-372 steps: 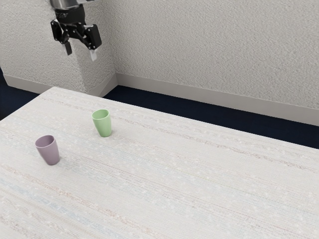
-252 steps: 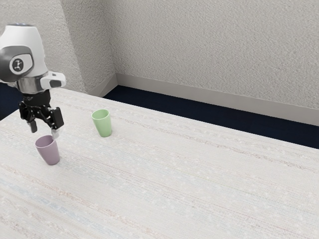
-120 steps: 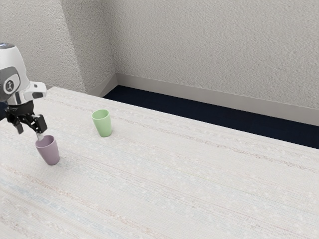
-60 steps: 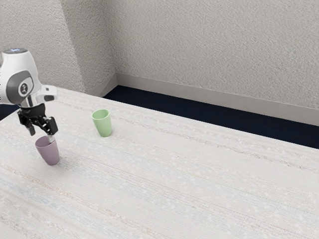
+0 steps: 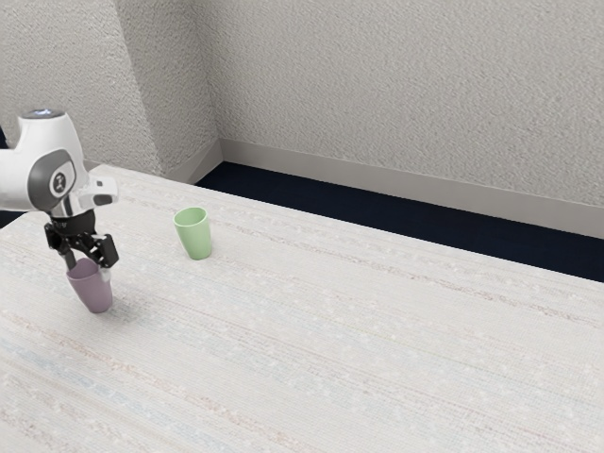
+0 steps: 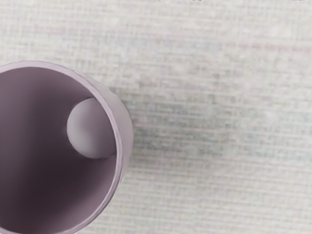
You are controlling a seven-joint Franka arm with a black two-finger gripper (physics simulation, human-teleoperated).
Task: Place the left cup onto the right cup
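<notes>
Purple cup point(image 5: 91, 287) empty inside, open claw point(image 5: 88, 271) at its rim, green cup point(image 5: 193, 233) upright nearby

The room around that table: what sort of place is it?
Probably a plain simulated test room: a pale table bearing a purple cup and a green cup, rough grey walls, and a robot arm's gripper at the purple cup.
</notes>
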